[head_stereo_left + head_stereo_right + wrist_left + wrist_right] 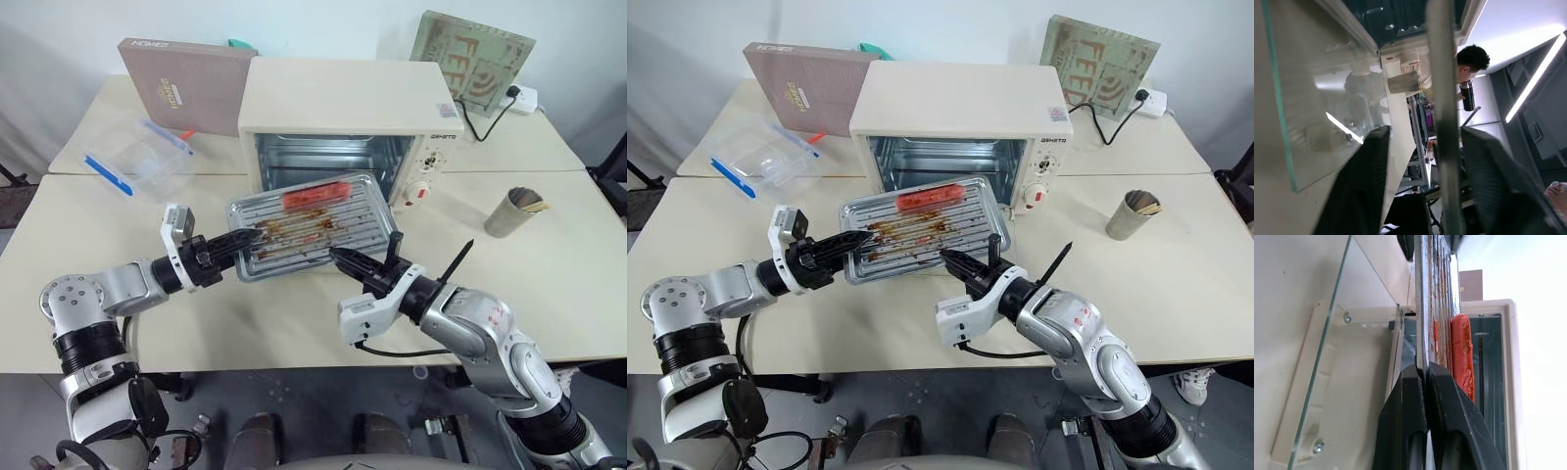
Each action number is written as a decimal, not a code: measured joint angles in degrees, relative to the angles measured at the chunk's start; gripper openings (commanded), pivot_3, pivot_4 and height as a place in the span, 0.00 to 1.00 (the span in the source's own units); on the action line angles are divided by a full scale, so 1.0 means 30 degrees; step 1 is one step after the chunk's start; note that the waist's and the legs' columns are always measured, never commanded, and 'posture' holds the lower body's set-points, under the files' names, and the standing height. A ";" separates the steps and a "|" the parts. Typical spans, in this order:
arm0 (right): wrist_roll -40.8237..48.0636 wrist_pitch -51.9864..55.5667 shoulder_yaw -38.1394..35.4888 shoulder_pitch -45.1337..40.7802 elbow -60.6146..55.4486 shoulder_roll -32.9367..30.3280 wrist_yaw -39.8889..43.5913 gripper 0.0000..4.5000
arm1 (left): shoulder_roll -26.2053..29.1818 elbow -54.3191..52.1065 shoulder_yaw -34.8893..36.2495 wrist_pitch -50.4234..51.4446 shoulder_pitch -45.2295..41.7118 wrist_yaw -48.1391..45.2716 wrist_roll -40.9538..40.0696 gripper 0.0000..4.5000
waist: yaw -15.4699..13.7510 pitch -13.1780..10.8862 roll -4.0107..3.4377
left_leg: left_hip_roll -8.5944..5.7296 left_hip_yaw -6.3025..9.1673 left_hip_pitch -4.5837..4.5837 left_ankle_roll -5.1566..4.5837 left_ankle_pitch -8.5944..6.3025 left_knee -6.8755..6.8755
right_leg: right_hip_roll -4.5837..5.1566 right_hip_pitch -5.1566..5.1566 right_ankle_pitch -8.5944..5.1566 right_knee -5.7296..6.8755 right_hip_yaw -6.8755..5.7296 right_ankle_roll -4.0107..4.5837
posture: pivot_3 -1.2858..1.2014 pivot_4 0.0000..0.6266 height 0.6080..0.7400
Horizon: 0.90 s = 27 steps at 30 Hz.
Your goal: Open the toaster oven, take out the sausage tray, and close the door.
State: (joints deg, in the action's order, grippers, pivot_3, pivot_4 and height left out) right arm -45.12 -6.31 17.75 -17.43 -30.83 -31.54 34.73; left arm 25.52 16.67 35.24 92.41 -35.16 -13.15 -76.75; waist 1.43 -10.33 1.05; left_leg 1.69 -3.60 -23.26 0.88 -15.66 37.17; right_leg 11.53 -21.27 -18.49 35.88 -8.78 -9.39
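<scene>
Nearest, the right gripper is clamped tight on the near edge of the shallow silver metal tray with greasy brown residue and one red sausage. The left gripper, at the tray's left rim, has its black fingers either side of the rim, partly open; contact cannot be confirmed. The tray hangs out above the lowered glass door of the cream-white boxy toaster oven. Opening is done; setting the tray down and closing remain. The door is mostly hidden beneath the tray

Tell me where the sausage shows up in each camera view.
Left eye: sausage on the tray's far edge, before the oven.
Right eye: same spot.
Left wrist: not visible.
Right wrist: upright red strip beside the tray edge.
Shared landmark: the oven's open mouth.
</scene>
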 measured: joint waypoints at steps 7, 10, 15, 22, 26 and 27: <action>0.1386 0.0219 -0.0045 0.0321 0.0076 0.0296 0.1076 0.06 | 0.0293 -0.0029 -0.0338 -0.0007 0.0695 0.2714 -0.2641 0.00 | -0.0015 0.0004 0.0007 | -0.0007 0.0012 0.0022 0.0000 -0.0001 -0.0001 | -0.0001 0.0029 0.0000 -0.0006 0.0030 0.0000 | 0.52 0.24 1.00; 0.2354 0.0092 -0.0115 0.0412 0.0057 0.0200 0.1321 0.25 | 0.0279 -0.0178 -0.0877 -0.0420 0.1408 0.4249 -0.4414 0.00 | -0.0008 0.0003 0.0006 | -0.0007 0.0012 0.0028 0.0000 0.0000 -0.0002 | -0.0002 0.0032 0.0000 -0.0010 0.0043 0.0000 | 0.52 0.24 1.00; 0.3550 -0.0079 -0.0185 0.0273 0.0050 0.0052 0.1550 0.64 | 0.0990 -0.0916 -0.3140 -0.2704 0.2788 0.7462 -0.8794 0.00 | -0.0024 0.0004 0.0008 | -0.0010 0.0026 0.0041 0.0000 -0.0001 -0.0001 | -0.0007 0.0057 0.0000 -0.0027 0.0085 0.0000 | 0.52 0.24 1.00; 0.9019 -0.0267 -0.0880 -0.0007 -0.0069 -0.1648 0.4448 1.00 | 0.2160 -0.1535 -0.5029 -0.4952 0.3745 0.9241 -1.1309 0.00 | -0.0285 0.0004 0.0007 | -0.0014 0.0022 0.0055 -0.0006 -0.0004 0.0007 | -0.0053 0.0136 0.0000 -0.0150 0.0120 0.0001 | 0.52 0.24 1.00; 1.3084 0.2140 -0.2529 0.0057 0.0000 -0.3663 0.7138 1.00 | 0.3102 -0.1397 -0.4522 -0.5017 0.4437 0.8707 -1.1387 0.00 | -0.0468 0.0004 0.0008 | -0.0008 0.0016 0.0072 -0.0028 -0.0015 0.0014 | -0.0081 0.0213 -0.0002 -0.0269 0.0127 0.0004 | 0.52 0.24 1.00; 1.3846 0.2902 -0.3034 -0.0054 0.0050 -0.3707 0.7378 1.00 | 0.3174 -0.1287 -0.4302 -0.5031 0.4513 0.8544 -1.1387 0.00 | -0.0476 0.0004 0.0007 | -0.0007 0.0016 0.0073 -0.0028 -0.0015 0.0014 | -0.0083 0.0213 -0.0002 -0.0270 0.0127 0.0005 | 0.52 0.24 1.00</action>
State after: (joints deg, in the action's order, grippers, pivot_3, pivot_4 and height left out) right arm -3.58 2.40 8.65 -17.59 -30.68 -42.66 56.87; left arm 35.04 12.80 22.33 77.31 -21.62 12.48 -110.92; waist 0.00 -10.32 1.07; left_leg 1.66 -3.55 -23.04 0.80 -15.71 37.21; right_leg 11.28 -20.63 -18.50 35.07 -8.40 -9.37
